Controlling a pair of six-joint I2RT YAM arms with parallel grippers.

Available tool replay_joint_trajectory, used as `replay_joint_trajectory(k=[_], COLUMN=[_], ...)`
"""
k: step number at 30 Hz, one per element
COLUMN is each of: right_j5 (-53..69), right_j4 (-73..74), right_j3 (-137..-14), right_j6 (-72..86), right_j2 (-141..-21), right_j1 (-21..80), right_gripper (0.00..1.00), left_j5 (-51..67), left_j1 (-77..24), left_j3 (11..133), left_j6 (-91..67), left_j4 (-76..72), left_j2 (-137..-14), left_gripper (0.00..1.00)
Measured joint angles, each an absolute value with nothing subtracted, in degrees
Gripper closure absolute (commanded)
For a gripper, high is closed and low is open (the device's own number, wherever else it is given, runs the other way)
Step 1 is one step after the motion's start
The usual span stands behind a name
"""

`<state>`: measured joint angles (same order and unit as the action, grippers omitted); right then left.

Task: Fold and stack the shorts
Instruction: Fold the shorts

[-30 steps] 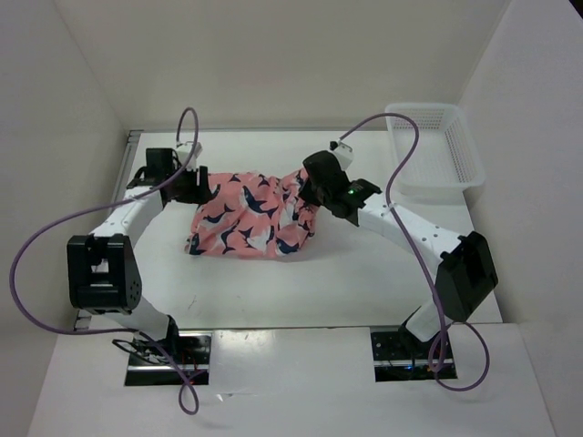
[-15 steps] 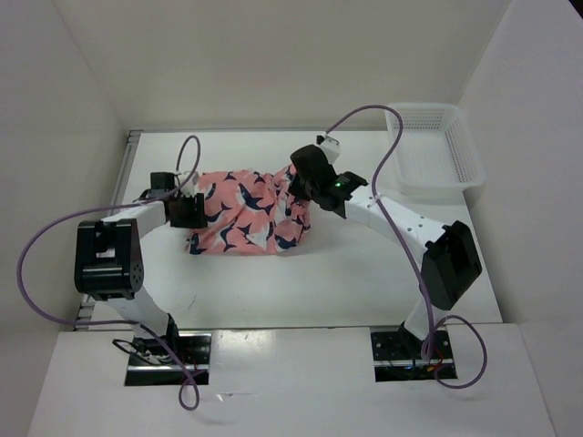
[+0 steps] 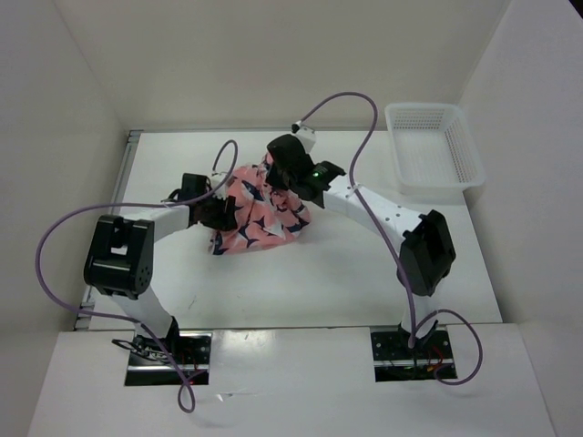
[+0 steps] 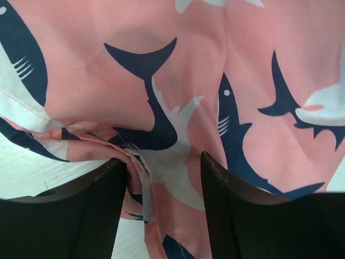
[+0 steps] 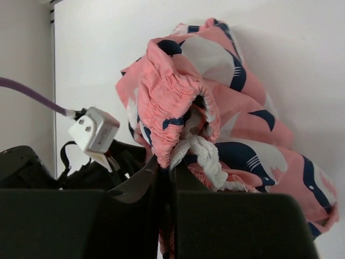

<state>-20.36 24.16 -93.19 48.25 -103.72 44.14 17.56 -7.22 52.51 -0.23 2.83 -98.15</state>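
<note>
Shorts [image 3: 260, 214] of soft, bunched shark-print fabric are pinched by right hand [image 5: 167, 178].

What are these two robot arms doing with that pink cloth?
They are folding a pair of shorts on the white table. The right tool is shut on the gathered waistband with its white drawstring, holding it up off the table. The left tool has a bunched fold of the same shorts between its open fingers. Right now the shorts are crumpled between the two arms, not yet neatly folded. A white basket sits at the far right corner, untouched.
</note>
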Motion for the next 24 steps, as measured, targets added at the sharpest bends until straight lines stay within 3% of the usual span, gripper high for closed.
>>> replay_joint_trajectory(k=[3, 16, 24], right_j5=[-20.3, -21.0, -22.0], right_j4=[24.1, 26.4, 27.6], right_j3=[-96.0, -101.6, -107.4], right_j6=[48.1, 47.4, 46.3], right_j2=[-106.6, -110.7, -112.2], right_j1=[45.5, 48.2, 48.8], right_gripper=[1.00, 1.00, 1.00], left_j5=[18.5, 30.0, 28.5], left_j1=[-6.4, 7.2, 13.7], left_j3=[52.5, 52.7, 51.6], left_j6=[-0.2, -0.3, -0.3], left_j4=[4.3, 8.5, 10.2], left_j2=[-97.1, -84.8, -83.6], left_gripper=[0.34, 0.34, 0.37])
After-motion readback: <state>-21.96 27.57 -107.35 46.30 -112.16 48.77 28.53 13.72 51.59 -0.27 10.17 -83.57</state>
